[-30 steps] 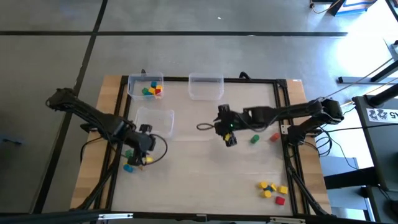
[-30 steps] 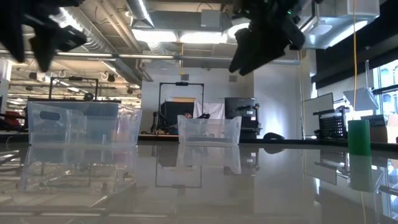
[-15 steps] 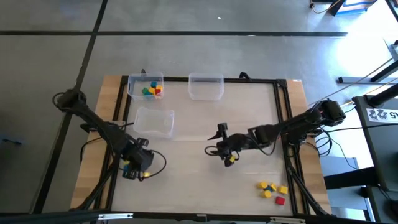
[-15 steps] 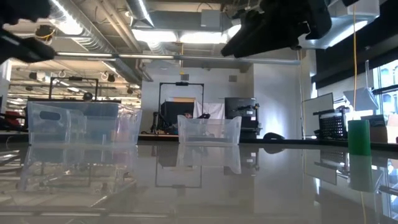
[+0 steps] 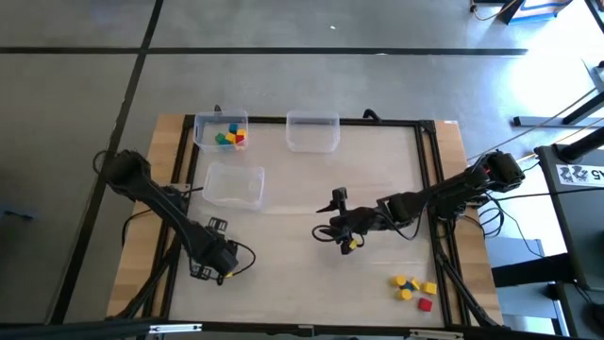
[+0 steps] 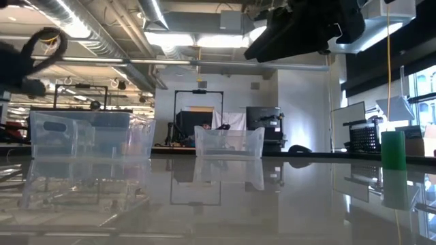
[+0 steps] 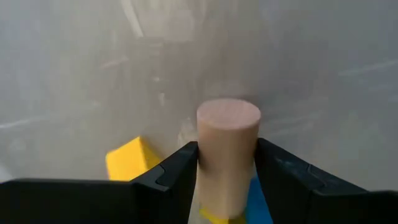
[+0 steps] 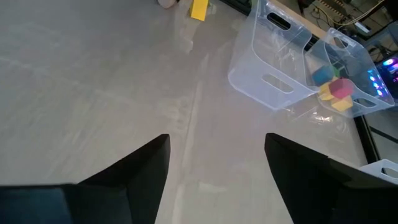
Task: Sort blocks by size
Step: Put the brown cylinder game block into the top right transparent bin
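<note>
My left gripper (image 5: 212, 263) stands near the table's left front, shut on a tan wooden cylinder block (image 7: 227, 143). A yellow block (image 7: 129, 160) and a blue block (image 7: 256, 194) lie on the table right by it. My right gripper (image 5: 342, 233) is open and empty over the table's middle; its wrist view (image 8: 214, 155) shows only bare table between the fingers. A small yellow bit (image 5: 351, 245) shows beside it. Several more blocks (image 5: 411, 288) lie at the front right. My left gripper pinches the tan cylinder's curved side (image 7: 206, 163) between its two fingers (image 7: 171, 175). The cylinder lies along the fingers and sticks out past their tips, its round end (image 7: 228, 116) away from the gripper. I cannot tell whether it touches the table.
A clear bin (image 5: 222, 132) with several colored blocks stands at the far left, a clear bin (image 5: 312, 131) at the far middle, and another (image 5: 234, 184) in front of the first. A black frame (image 5: 425, 170) runs along the table's edges.
My left gripper has gone toward the table's near edge and now stands over the small group of blocks at the left front. My right gripper has also gone toward the near edge, mostly in the first half second, and its arm now covers the green and red blocks.
</note>
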Robot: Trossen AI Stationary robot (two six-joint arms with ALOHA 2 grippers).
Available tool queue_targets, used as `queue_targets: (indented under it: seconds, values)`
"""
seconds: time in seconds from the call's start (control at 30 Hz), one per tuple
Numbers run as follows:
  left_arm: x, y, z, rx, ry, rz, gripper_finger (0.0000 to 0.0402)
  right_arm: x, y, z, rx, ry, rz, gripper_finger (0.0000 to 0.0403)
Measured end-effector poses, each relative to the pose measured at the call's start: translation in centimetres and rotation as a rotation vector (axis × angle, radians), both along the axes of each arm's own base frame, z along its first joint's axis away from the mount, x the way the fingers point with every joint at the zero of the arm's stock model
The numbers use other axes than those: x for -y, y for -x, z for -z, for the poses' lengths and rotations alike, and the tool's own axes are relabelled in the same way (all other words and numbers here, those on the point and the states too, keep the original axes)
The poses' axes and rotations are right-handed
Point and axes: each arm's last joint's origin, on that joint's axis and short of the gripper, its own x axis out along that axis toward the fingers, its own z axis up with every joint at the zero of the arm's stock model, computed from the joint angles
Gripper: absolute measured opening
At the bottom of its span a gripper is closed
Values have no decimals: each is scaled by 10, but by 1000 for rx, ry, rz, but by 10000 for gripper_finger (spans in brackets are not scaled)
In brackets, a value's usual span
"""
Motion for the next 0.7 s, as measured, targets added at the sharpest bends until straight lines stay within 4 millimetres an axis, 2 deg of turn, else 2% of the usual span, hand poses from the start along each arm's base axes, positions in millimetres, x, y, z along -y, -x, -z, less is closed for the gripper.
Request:
queue_targets:
  seconds: [0.23,0.37,0.5,0.7]
  values:
    - [6,-7,17,-22,2,70,141,1,0,0,-3,2,3,269]
    - [5,-8,17,-25,6,82,132,1,0,0,-6,6,1,269]
    - [2,-13,7,30,32,76,132,1,0,1,-5,23,8,269]
    - [-17,-32,-33,193,43,70,136,3,0,0,-5,134,14,269]
